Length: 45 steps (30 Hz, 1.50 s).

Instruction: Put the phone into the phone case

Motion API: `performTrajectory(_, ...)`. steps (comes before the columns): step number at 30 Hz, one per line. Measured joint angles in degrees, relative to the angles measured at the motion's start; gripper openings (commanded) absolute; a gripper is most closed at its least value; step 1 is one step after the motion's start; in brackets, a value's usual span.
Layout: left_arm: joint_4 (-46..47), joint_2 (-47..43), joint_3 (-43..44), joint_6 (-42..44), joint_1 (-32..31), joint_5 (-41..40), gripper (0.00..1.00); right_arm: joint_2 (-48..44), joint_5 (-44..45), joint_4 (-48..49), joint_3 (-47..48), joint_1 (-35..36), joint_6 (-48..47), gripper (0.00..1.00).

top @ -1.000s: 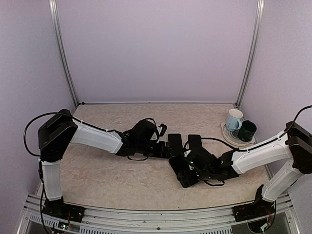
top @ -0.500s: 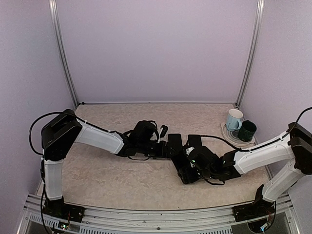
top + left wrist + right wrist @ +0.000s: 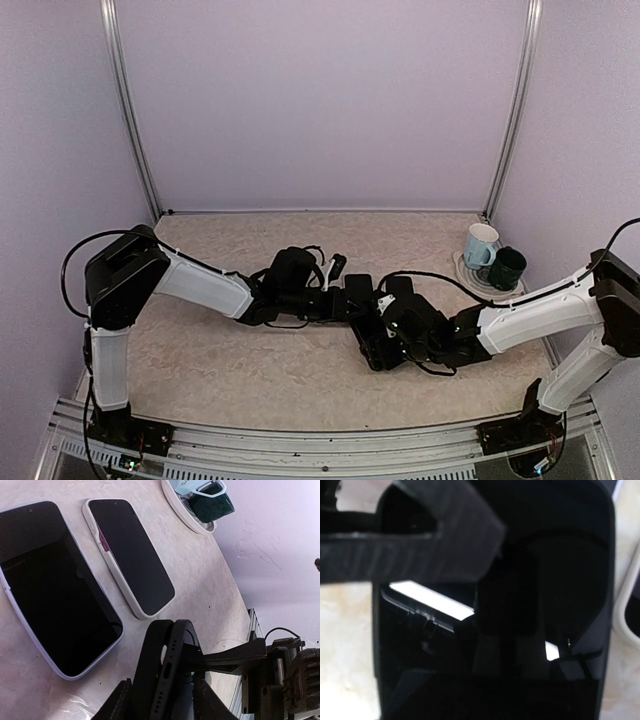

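Observation:
The black phone case (image 3: 172, 670) stands on edge, its port cutouts facing the left wrist camera. My left gripper (image 3: 162, 700) is closing on it, a finger to each side. In the top view this gripper (image 3: 350, 312) is at the table's middle. The black phone (image 3: 570, 605) fills the right wrist view, its glossy screen mirroring the ceiling lights, and a black finger of my left gripper crosses above it. My right gripper (image 3: 385, 340) holds the phone (image 3: 372, 352) across its width against the case. Its own fingers are lost in the dark.
Two other phones lie screen-up just beyond the grip: a large one in a pale lilac case (image 3: 55, 585) and a smaller one in a white case (image 3: 130, 555). A white mug (image 3: 481, 243) and a dark green mug (image 3: 507, 267) stand on a plate (image 3: 468, 276) at the right.
My right gripper has carried the phone slightly away from me, up to the left gripper. The left jaws have narrowed around the case.

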Motion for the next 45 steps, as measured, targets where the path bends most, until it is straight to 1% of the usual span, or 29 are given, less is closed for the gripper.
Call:
performTrajectory(3, 1.05, 0.04, -0.46, -0.33, 0.07, 0.20, 0.38, 0.02, -0.04, 0.20, 0.00, 0.00, -0.17, 0.34)
performTrajectory(6, 1.62, 0.20, -0.70, -0.44, 0.11, 0.50, 0.32, 0.15, -0.24, 0.22, 0.00, 0.00, -0.20, 0.34)
performTrajectory(10, 1.97, 0.44, -0.70, -0.63, 0.22, 1.25, 0.19, 0.85, -0.35, 0.20, 0.00, -0.02, -0.20, 0.34)
performTrajectory(13, 2.67, 0.48, -0.70, -0.87, 0.28, 1.99, 0.12, 1.05, -0.46, 0.07, 0.00, -0.02, -0.17, 0.34)
performTrajectory(16, 3.02, 0.48, -0.70, -0.83, 0.33, 2.12, 0.00, 1.05, -0.46, 0.07, 0.00, -0.02, -0.20, 0.34)
performTrajectory(23, 3.02, 0.48, -0.70, -0.63, 0.33, 2.10, 0.00, 1.29, -0.48, 0.22, 0.00, -0.17, -0.17, 0.36)
performTrajectory(30, 2.97, 0.48, -0.70, -0.20, 0.33, 1.97, 0.00, 1.38, -0.50, 0.35, -0.02, -0.28, -0.15, 0.36)
performTrajectory(32, 2.95, 0.48, -0.70, -0.17, 0.33, 1.95, 0.00, 1.49, -0.52, 0.55, -0.04, -0.33, -0.13, 0.38)
performTrajectory(34, 2.93, 0.48, -0.70, -0.17, 0.35, 1.95, 0.00, 1.53, -0.63, 0.61, -0.04, -0.33, -0.13, 0.42)
performTrajectory(35, 2.93, 0.48, -0.70, -0.17, 0.35, 1.97, 0.00, 1.53, -0.70, 0.61, -0.04, -0.33, -0.13, 0.48)
performTrajectory(38, 2.93, 0.48, -0.70, 0.11, 0.35, 1.92, 0.00, 1.53, -1.01, 0.61, -0.04, -0.33, -0.20, 0.77)
performTrajectory(39, 2.86, 0.48, -0.70, 0.44, 0.35, 1.79, 0.00, 1.53, -1.09, 0.63, -0.04, -0.39, -0.22, 0.84)
performTrajectory(40, 2.80, 0.48, -0.70, 0.79, 0.33, 1.66, 0.00, 1.53, -1.22, 0.63, -0.04, -0.42, -0.39, 0.89)
performTrajectory(42, 2.73, 0.46, -0.59, 1.81, 0.24, 1.22, 0.00, 1.53, -1.22, 0.79, -0.04, -0.44, -0.72, 0.93)
performTrajectory(45, 2.38, 0.31, -0.42, 3.10, 0.20, 0.74, 0.00, 1.53, -1.40, 1.53, -0.04, -0.44, -1.70, 0.95)
